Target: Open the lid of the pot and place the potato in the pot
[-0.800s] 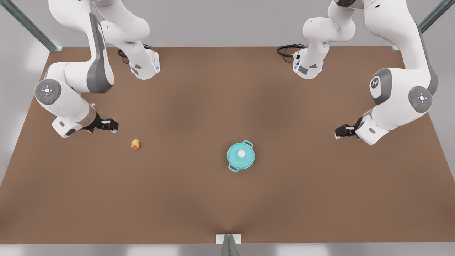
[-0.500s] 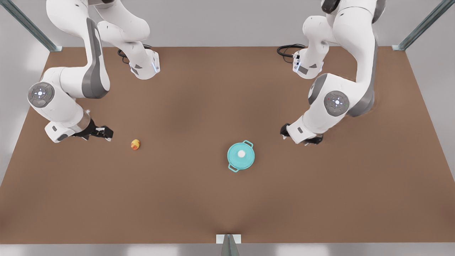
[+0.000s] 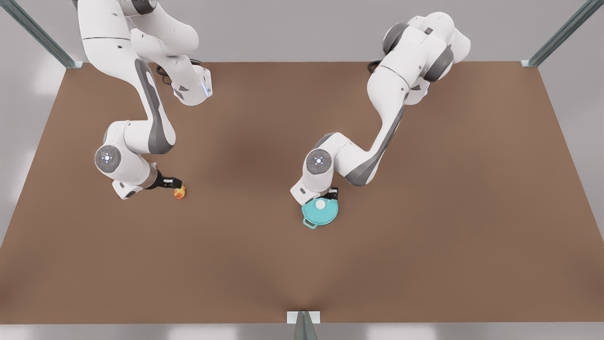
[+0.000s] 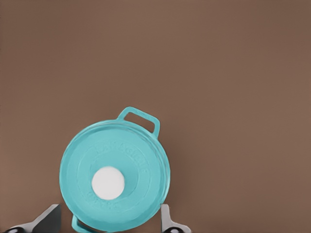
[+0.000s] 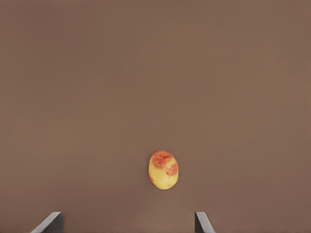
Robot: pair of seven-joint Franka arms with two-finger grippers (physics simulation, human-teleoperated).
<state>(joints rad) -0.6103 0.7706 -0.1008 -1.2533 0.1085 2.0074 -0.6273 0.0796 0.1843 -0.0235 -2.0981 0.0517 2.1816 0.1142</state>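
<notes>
One lidded pot (image 3: 320, 212) sits under the spread-fingered left gripper (image 3: 329, 194); one potato (image 3: 180, 192) lies beside the spread-fingered right gripper (image 3: 174, 183).

The front view looks steeply down on the whole counter (image 3: 424, 259). Each wrist view looks straight down from close: the left at the lid (image 4: 114, 174), the right at the potato (image 5: 163, 170).

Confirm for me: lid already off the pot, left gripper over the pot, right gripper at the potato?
Not quite: the pot lid is on the pot, as the left wrist view shows. The left gripper is over the pot and the right gripper is at the potato.
</notes>
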